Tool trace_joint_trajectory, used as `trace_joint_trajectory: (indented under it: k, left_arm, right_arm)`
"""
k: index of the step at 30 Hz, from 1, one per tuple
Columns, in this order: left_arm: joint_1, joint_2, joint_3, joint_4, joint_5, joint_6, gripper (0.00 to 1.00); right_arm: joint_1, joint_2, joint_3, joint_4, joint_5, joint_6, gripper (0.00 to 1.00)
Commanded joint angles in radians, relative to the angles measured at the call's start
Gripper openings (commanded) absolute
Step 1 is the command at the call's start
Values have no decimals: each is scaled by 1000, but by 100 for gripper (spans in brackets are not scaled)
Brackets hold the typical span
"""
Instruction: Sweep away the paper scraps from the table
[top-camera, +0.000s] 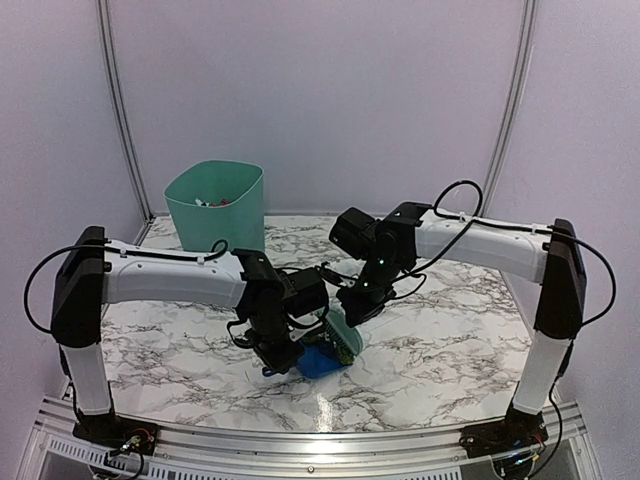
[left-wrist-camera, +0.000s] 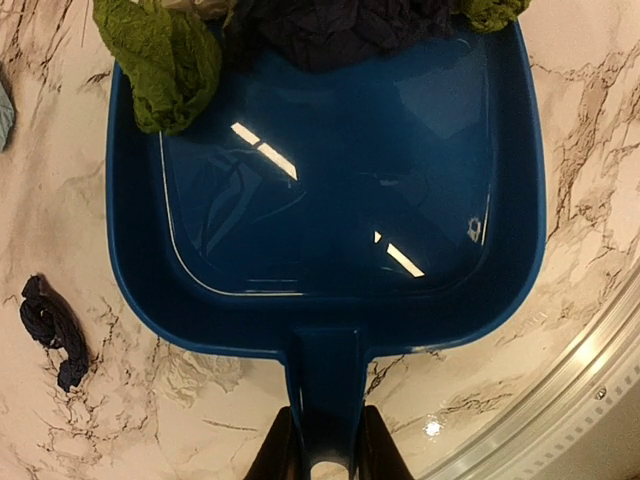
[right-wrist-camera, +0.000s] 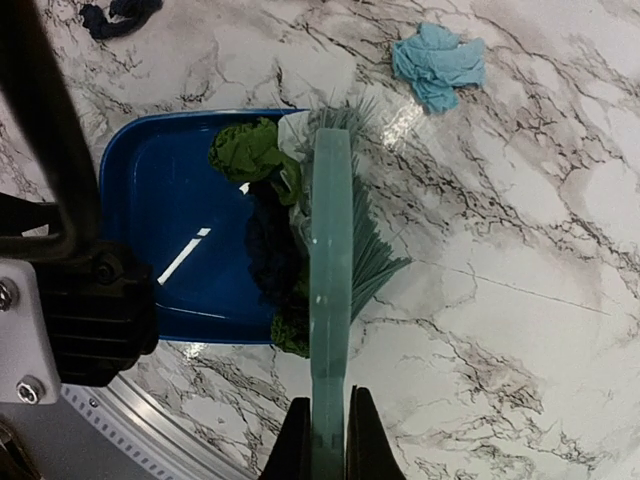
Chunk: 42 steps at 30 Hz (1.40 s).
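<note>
My left gripper (left-wrist-camera: 325, 455) is shut on the handle of the blue dustpan (left-wrist-camera: 330, 200), which lies flat on the marble table (left-wrist-camera: 60, 220). My right gripper (right-wrist-camera: 327, 440) is shut on the mint-green hand brush (right-wrist-camera: 330, 250), whose bristles rest at the pan's open lip. Green scraps (right-wrist-camera: 245, 150) and a dark blue scrap (right-wrist-camera: 272, 250) are bunched between bristles and pan mouth. A light blue scrap (right-wrist-camera: 438, 62) and a dark scrap (left-wrist-camera: 50, 325) lie loose on the table outside the pan. From above, the grippers are apart, on either side of the dustpan (top-camera: 320, 362).
A mint-green bin (top-camera: 215, 205) stands at the back left with some items inside. The metal rail (left-wrist-camera: 560, 400) runs along the near table edge, close to the pan. The left arm's black body (right-wrist-camera: 60, 250) sits beside the pan.
</note>
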Motion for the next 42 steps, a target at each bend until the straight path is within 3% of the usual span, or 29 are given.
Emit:
trace_joint_trajectory:
  k: [1,14,42]
  left_arm:
    - [1,31,36,-29,-10,21,0]
    - [1,0,35,28,-57,10,0]
    - [-37,-223,-144,276,-183,-27,0]
  right_arm:
    - [15,-7,-32,33,-65,12,0]
    - [15,-66,-60,36,-92,0,0]
    - [-28,-308,-40,27,-10,146,0]
